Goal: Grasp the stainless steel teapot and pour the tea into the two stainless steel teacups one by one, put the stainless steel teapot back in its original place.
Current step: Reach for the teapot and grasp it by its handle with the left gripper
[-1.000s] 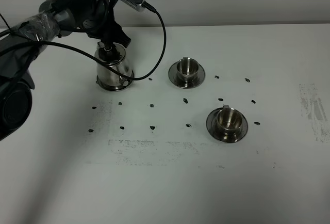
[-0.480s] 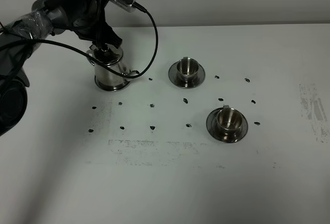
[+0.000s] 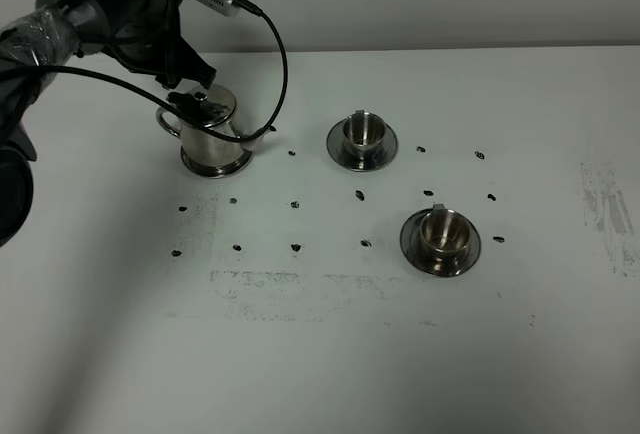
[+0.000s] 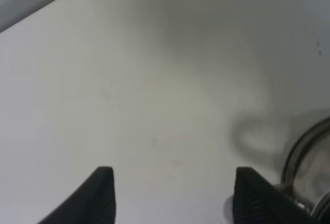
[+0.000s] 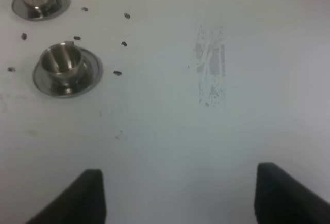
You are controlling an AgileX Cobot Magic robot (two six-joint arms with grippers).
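Stainless steel teapot (image 3: 212, 136) upright at far left of desk (image 3: 330, 354); left fingers (image 4: 100, 195) spread, empty, just beside it; right fingers (image 5: 90, 195) likewise spread, empty.

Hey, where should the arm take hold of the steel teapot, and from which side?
Take the teapot by its loop handle, coming from the left of the high view. The pot stands upright with the handle sticking out there, opposite the spout. The smooth, bell-shaped body would likely slip.
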